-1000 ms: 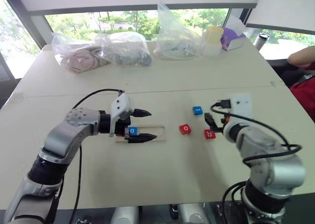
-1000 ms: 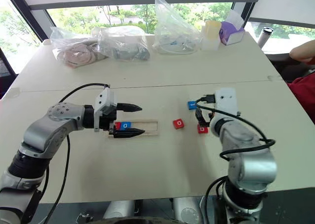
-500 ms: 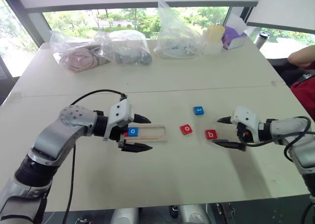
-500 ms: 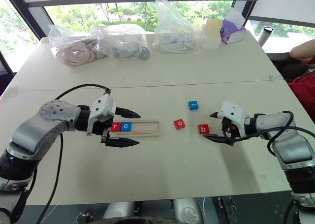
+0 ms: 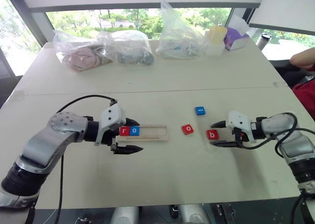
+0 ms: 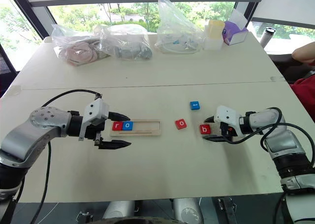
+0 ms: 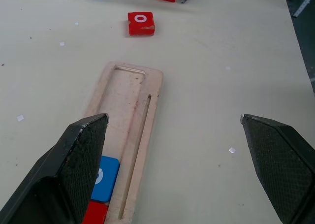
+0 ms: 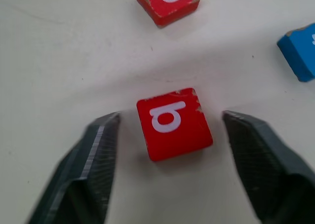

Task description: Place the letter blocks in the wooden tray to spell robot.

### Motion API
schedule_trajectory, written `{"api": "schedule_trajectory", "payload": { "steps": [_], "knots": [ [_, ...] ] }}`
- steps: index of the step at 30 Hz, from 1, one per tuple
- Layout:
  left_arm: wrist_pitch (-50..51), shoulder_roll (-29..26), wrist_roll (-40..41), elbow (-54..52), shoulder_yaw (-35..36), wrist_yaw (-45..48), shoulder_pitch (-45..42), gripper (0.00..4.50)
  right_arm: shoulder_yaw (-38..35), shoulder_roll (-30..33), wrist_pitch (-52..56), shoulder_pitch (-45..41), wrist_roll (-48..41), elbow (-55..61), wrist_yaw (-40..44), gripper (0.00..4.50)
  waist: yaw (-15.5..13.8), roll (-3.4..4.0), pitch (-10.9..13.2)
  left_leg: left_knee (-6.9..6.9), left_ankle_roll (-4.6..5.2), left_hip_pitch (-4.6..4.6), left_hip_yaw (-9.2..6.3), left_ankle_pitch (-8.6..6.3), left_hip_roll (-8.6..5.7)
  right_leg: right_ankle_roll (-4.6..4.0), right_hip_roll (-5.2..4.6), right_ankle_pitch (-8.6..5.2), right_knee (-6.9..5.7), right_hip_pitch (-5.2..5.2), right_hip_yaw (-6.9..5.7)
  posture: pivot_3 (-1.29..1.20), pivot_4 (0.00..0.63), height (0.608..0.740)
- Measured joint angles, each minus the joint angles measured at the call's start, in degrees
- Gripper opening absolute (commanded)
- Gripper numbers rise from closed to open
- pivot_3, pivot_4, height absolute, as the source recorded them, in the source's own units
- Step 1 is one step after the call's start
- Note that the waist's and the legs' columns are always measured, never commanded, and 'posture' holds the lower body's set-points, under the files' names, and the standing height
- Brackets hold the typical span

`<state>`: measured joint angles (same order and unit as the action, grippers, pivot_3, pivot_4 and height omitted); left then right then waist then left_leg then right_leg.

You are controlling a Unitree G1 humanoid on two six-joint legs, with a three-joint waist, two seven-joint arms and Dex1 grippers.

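The wooden tray (image 5: 155, 133) lies mid-table with a red r block (image 5: 124, 131) and a blue o block (image 5: 134, 131) at its left end. My left gripper (image 5: 140, 135) is open, its fingers straddling that end of the tray without touching the blocks. To the right of the tray lie a loose red o block (image 5: 187, 129), a blue t block (image 5: 200, 110) and a red b block (image 8: 173, 123). My right gripper (image 8: 171, 115) sits low at the table, open, one finger on each side of the b block with a small gap on both sides.
Several clear plastic bags (image 5: 128, 47) line the far side of the table, beside a yellow-lidded container (image 5: 215, 37) and a purple box (image 5: 235, 37). A person's arm (image 5: 304, 56) shows at the right edge. Bare tabletop lies in front of the tray.
My right gripper swung down from a raised pose to table level around the b block, and its jaws narrowed. My left gripper drew back a little toward the left, uncovering the r block.
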<state>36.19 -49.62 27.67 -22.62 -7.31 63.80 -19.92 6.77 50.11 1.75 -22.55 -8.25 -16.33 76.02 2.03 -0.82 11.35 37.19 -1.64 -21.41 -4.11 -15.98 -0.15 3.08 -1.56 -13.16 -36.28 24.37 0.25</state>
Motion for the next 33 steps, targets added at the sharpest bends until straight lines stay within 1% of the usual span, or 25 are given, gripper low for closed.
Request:
{"api": "schedule_trajectory", "payload": {
  "steps": [1,2,4,6,9,10,12,15,17,20,22,25,33],
  "knots": [
    [0.01,-0.01,0.04,0.02,0.07,-0.01,0.00,4.50,0.09,-0.04,-0.12,-0.17,0.03,-0.11,0.19,1.33,-0.01,0.00,0.00,0.00,0.00,0.00,0.00,0.00,0.00,0.00,0.00,0.01,0.00,0.00,0.00,0.00,0.150,0.740],
    [0.07,-0.07,0.23,0.12,0.31,0.00,-0.01,4.50,0.15,-0.23,-0.04,-0.51,0.06,-0.06,0.33,1.15,0.03,0.00,0.00,0.00,0.00,0.01,0.00,0.00,0.00,0.00,0.00,0.01,0.00,0.00,0.01,0.00,0.150,0.740],
    [0.62,-0.43,0.59,0.41,1.45,0.03,-0.03,4.50,0.14,-0.89,1.22,-0.79,-0.01,0.31,0.13,1.15,0.17,0.00,0.00,0.00,0.00,0.01,0.00,0.00,0.01,0.00,0.02,0.02,-0.01,0.00,0.01,0.00,0.150,0.740],
    [0.79,-1.63,0.89,1.08,2.98,0.08,0.11,4.50,0.12,-2.48,4.65,-1.32,-0.72,1.90,-0.58,1.15,0.36,0.01,0.00,-0.01,0.00,0.03,0.00,0.00,0.01,0.01,0.03,0.03,-0.05,0.01,0.02,0.00,0.150,0.740],
    [0.60,-4.11,0.99,2.55,5.53,0.87,1.33,4.50,0.94,-5.74,12.18,-4.80,-3.03,9.01,-1.93,1.15,0.68,0.08,0.05,-0.04,0.00,0.09,0.18,0.00,0.06,0.01,0.07,0.05,-0.29,0.19,0.22,0.00,0.150,0.740],
    [0.41,-5.47,0.98,2.73,6.58,1.50,2.42,4.50,1.78,-7.56,15.46,-7.33,-3.43,11.64,-2.78,1.15,0.73,0.06,0.06,-0.03,0.00,0.12,0.19,0.00,0.08,0.01,0.10,0.05,-0.35,0.21,0.23,0.00,0.150,0.740],
    [0.41,-7.80,0.89,3.38,7.64,2.55,4.38,4.50,4.46,-12.77,20.69,-12.75,-3.66,15.64,-5.13,1.15,0.74,0.07,0.06,-0.05,0.00,0.13,0.19,0.00,0.11,-0.01,0.13,0.04,-0.49,0.27,0.26,0.00,0.150,0.740],
    [0.39,-9.40,1.11,3.64,10.62,3.26,7.40,4.50,11.96,-21.41,25.64,-18.26,-0.42,17.35,-10.06,1.15,0.24,0.04,0.05,-0.03,-0.02,0.06,0.08,0.01,0.10,-0.06,0.11,-0.02,-0.69,0.38,0.25,0.00,0.150,0.740],
    [0.38,-10.11,1.10,3.65,11.92,3.29,9.00,4.50,14.63,-23.25,27.66,-18.52,0.34,17.18,-11.12,1.15,-0.58,0.03,0.05,-0.01,-0.04,-0.02,0.06,0.02,0.05,-0.03,0.02,-0.04,-0.69,0.42,0.22,0.00,0.150,0.740],
    [0.56,-10.84,1.12,3.50,14.85,2.64,12.61,4.50,18.26,-28.11,32.07,-20.41,1.45,15.01,-13.46,1.15,-1.01,0.03,0.06,0.00,-0.05,-0.06,0.33,0.02,0.04,-0.02,-0.07,-0.04,-0.68,0.54,0.43,0.00,0.150,0.740],
    [0.70,-10.73,1.26,2.72,15.44,1.61,12.79,4.50,20.28,-29.23,33.08,-21.63,2.14,14.81,-13.78,1.15,-1.39,0.02,0.06,0.06,-0.06,-0.07,0.33,0.03,0.03,-0.03,-0.11,-0.04,-0.67,0.52,0.43,0.00,0.150,0.740],
    [1.17,-9.58,1.87,1.00,16.07,-0.21,13.50,4.50,22.23,-29.08,33.33,-22.23,2.73,14.17,-12.90,1.15,-1.30,-0.02,0.03,0.10,-0.06,-0.04,0.40,0.03,0.01,-0.02,-0.14,-0.04,-0.62,0.46,0.47,0.00,0.150,0.740],
    [2.49,-8.62,3.63,-1.21,16.09,-2.80,14.09,4.50,23.63,-29.26,33.37,-22.25,4.52,9.87,-13.28,1.15,-0.77,-0.02,0.03,0.03,-0.06,0.05,0.49,0.03,0.05,0.01,0.03,0.00,-0.80,0.57,0.51,0.00,0.150,0.740]
  ]
}}
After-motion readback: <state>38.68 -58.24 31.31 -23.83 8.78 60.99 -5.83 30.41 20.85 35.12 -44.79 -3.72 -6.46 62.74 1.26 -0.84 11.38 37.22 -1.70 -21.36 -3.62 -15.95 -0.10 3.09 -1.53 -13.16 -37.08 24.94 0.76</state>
